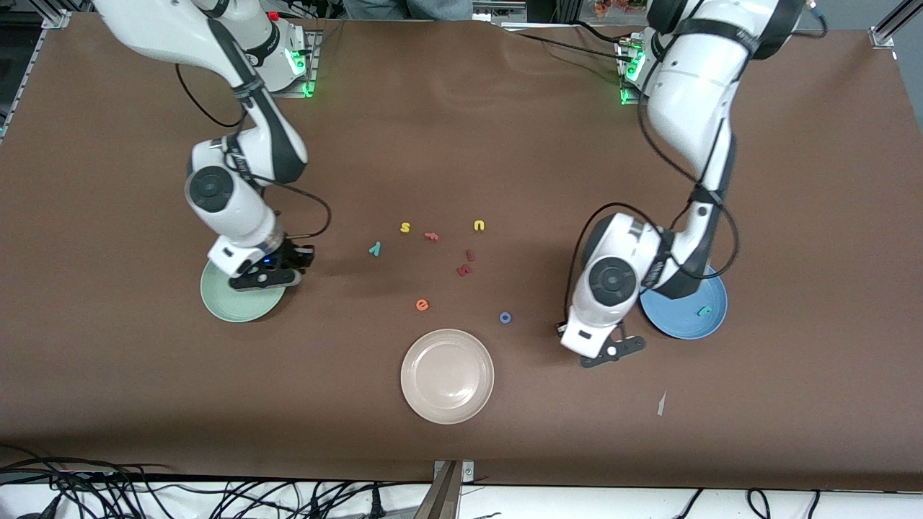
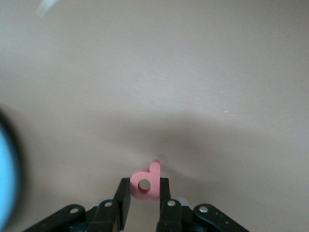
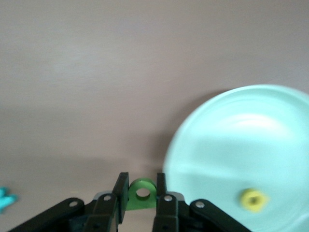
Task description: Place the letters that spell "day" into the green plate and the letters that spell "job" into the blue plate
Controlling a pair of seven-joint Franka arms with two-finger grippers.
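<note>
The pink "b" [image 2: 146,185] and green "a" [image 3: 142,194], light compressible foam, sit clamped in left gripper [image 2: 145,195] and right gripper [image 3: 142,195]; pinching flat faces appears secure.

Even, bright overhead light fills the front view — soft shadows pool on the desk [image 1: 461,144] beneath both arms. Both wrist views are washed-out; the green plate [image 3: 241,145] smears with motion blur, and the blue plate [image 2: 7,174] is an unfocused edge.
</note>
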